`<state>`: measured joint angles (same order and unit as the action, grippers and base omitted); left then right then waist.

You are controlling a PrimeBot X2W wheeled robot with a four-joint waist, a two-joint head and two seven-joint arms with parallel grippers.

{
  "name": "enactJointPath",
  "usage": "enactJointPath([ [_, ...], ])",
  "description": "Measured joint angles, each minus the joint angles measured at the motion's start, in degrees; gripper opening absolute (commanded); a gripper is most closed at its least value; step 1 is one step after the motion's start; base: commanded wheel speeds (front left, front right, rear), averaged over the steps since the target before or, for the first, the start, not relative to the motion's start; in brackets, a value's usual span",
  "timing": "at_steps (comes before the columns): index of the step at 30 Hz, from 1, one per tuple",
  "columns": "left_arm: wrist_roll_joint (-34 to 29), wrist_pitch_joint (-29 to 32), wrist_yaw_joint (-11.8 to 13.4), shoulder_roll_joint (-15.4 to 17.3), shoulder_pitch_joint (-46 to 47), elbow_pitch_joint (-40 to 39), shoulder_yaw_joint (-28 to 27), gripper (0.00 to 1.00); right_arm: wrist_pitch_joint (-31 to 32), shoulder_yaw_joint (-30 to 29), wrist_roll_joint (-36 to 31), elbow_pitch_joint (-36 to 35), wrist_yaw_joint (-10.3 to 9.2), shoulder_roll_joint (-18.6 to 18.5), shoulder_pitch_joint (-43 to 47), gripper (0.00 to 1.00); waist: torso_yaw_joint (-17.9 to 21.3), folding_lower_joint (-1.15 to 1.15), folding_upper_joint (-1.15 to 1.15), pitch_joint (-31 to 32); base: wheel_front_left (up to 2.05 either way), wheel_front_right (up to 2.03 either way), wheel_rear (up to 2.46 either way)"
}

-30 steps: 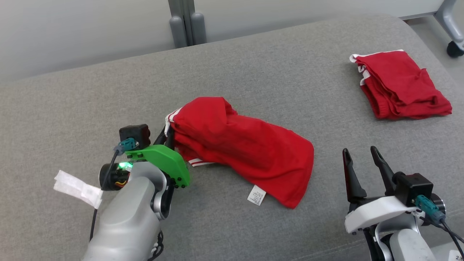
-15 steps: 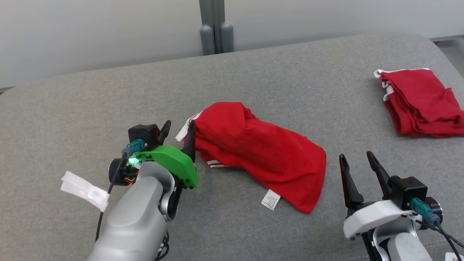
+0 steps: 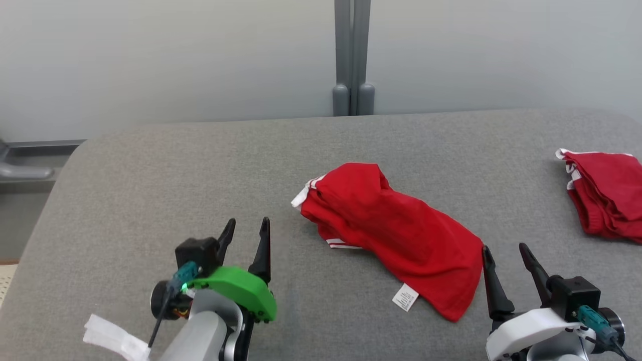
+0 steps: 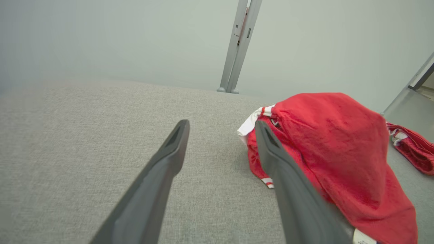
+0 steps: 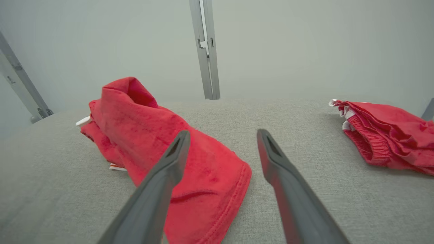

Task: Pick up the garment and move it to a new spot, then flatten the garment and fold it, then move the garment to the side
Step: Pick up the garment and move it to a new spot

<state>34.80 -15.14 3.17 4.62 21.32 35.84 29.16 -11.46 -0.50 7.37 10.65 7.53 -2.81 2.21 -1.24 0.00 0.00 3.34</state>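
Red garment with white trim, lying bunched on grey padded surface between both grippers, white care label at near hem, print too small to read, left gripper released, empty, near waistband end, not touching, right gripper released, empty, just beside hem end, second red garment at far right.

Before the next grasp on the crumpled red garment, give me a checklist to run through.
1. Left gripper open, holding nothing: ok.
2. Right gripper open, holding nothing: ok.
3. Red garment flat on the grey cushion: not ok, bunched and humped at its white-striped end.
4. Second red garment, folded, lies apart at the right: ok.
5. Layers underneath untangled: cannot tell.
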Motion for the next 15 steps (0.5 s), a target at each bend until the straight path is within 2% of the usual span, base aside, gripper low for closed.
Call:
enactJointPath([
  [10, -4.1, 0.0, 3.8, 1.7, -15.1, -11.9, -5.1, 1.0, -0.3, 1.3, 1.3, -0.2, 0.0, 0.0, 3.5, 1.0, -3.1, 0.0, 0.0, 3.3, 0.0, 0.0, 0.0],
  [15, -5.9, 0.0, 4.4, 1.8, -19.0, -15.1, -6.1, 1.0, -0.6, 1.6, 1.7, 0.3, 0.0, 0.0, 4.5, 1.0, -3.8, 0.0, 0.0, 3.9, 0.0, 0.0, 0.0],
])
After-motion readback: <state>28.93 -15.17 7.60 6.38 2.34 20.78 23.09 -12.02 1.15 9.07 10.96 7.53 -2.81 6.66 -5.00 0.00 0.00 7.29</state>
